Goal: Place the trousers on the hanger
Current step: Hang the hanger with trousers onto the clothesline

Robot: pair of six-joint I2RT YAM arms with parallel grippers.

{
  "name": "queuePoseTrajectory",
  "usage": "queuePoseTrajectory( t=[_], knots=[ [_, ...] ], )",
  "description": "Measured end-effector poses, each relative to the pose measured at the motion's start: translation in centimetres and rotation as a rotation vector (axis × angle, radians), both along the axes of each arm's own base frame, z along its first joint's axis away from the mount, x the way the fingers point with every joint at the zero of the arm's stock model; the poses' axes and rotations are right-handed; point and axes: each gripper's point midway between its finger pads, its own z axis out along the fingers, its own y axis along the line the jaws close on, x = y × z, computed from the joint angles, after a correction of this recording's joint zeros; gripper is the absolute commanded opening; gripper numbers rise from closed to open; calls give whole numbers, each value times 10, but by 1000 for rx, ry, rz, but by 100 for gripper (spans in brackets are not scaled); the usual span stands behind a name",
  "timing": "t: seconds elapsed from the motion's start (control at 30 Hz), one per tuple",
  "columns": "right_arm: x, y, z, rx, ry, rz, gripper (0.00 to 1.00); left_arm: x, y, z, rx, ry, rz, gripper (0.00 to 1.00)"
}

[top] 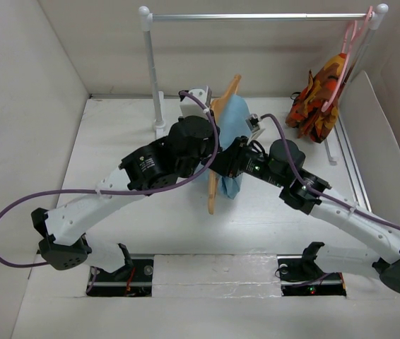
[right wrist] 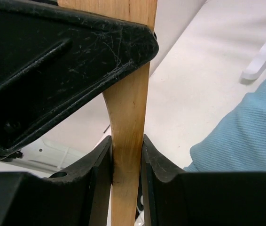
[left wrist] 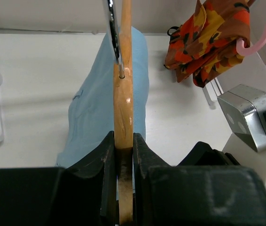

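Observation:
The tan wooden hanger is held edge-up above the table between both arms. My left gripper is shut on the hanger's body just below its metal hook. My right gripper is shut on the hanger's arm. The light blue trousers hang from the hanger. Their cloth shows on both sides of it in the left wrist view and at the right edge of the right wrist view. The waistband button is hidden.
A white clothes rack stands at the back, its left post near the arms. The orange-red-yellow patterned garment hangs on a pink hanger at the rack's right end; both also show in the left wrist view.

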Motion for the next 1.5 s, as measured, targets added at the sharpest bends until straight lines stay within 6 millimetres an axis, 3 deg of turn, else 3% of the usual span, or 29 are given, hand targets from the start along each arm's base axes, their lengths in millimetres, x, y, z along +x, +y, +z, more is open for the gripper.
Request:
queuePoseTrajectory(
  t=[0.07, 0.1, 0.17, 0.27, 0.57, 0.77, 0.87, 0.97, 1.13, 1.27, 1.5],
  knots=[
    [0, 0, 1, 8, 12, 0, 0, 0, 0, 0, 3, -1, -1, 4],
    [-1, 0, 1, 13, 17, 0, 0, 0, 0, 0, 2, -3, -1, 20],
    [0, 0, 3, 24, 25, -5, 0, 1, -4, 7, -28, -16, -6, 41],
    [7, -5, 1, 27, 50, -25, 0, 0, -9, 28, -117, -51, -22, 53],
    [42, -22, -11, 7, 113, -85, 0, -15, 14, 87, -299, -142, -39, 56],
    [71, -42, 16, 47, 103, -120, 0, -26, 39, 106, -363, -179, -33, 56],
    [96, -60, 41, 87, 83, -160, 0, -32, 52, 92, -362, -171, -27, 56],
    [128, -80, 69, 141, 40, -222, 0, -36, 57, 66, -350, -129, -24, 56],
    [177, -105, 92, 217, -19, -304, 0, -41, 56, 3, -284, -24, -24, 55],
    [216, -112, 86, 239, 6, -336, 0, -45, 62, -21, -255, 23, -14, 55],
    [263, -120, 48, 221, 102, -374, 0, -52, 80, -9, -317, 8, 8, 55]
  ],
)
